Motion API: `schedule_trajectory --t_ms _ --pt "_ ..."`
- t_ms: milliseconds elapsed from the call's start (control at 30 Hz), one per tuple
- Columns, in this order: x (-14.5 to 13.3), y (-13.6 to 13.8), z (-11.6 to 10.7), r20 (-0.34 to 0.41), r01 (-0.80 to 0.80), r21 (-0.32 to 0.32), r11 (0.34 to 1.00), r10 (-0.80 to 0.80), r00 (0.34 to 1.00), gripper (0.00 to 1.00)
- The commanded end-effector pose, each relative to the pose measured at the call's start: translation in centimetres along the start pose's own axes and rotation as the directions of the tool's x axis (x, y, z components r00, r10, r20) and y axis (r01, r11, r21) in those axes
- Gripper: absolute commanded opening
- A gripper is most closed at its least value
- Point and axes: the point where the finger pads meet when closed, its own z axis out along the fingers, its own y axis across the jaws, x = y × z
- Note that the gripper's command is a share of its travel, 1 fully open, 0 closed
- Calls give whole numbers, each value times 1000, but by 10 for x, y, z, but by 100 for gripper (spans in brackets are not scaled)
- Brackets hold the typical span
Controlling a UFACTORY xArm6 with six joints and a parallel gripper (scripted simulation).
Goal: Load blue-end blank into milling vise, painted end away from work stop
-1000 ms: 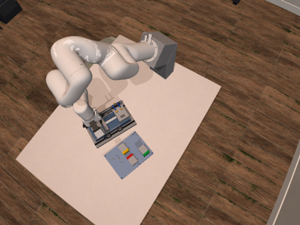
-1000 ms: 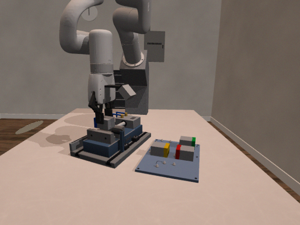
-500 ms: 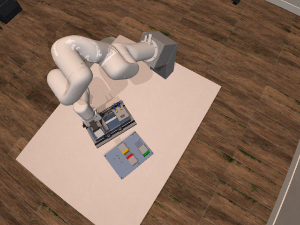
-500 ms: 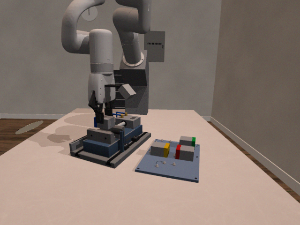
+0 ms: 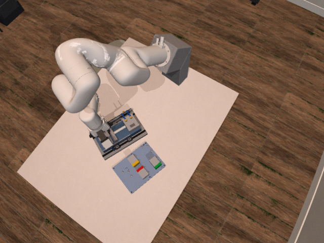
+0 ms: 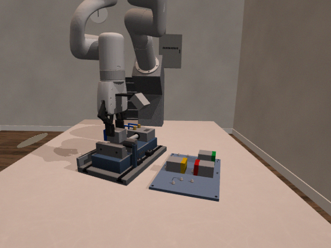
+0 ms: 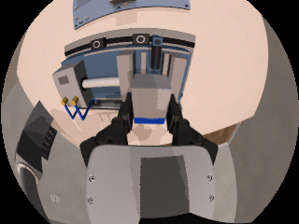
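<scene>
The arm [image 6: 110, 57] folds up from its grey base [image 6: 149, 88] in a high double bend, and its last section hangs straight down over the vise [image 6: 121, 157], with the wrist upright; the gripper [image 6: 111, 127] points downward at the far side of the vise, near the block without hoses; its dark fingers are clamped on the two long sides of the blue-ended block [image 7: 149, 103], which they hold above the gap between the vise's two end blocks; in the wrist view the block runs away from the camera, grey along its length, with the blue band at the near end close to the fingers; in the exterior view the block sits level, higher than the near end block [image 6: 110, 149], and whether its underside touches anything below cannot be told; the blue plate [image 6: 186, 186] lies just beside the vise on the table [image 6: 240, 218]; on it stand three other blocks, well apart from the gripper: the yellow-ended one [image 6: 176, 164], the red-ended one [image 6: 204, 168] and the green-ended one [image 6: 207, 154].
</scene>
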Motion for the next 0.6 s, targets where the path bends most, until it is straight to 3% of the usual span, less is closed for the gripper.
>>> schedule_trajectory --t_ms 0,567 --pt "0 1 0 -1 0 -3 1000 0 1000 0" --pt "0 1 1 -1 0 -6 1000 0 1000 0"
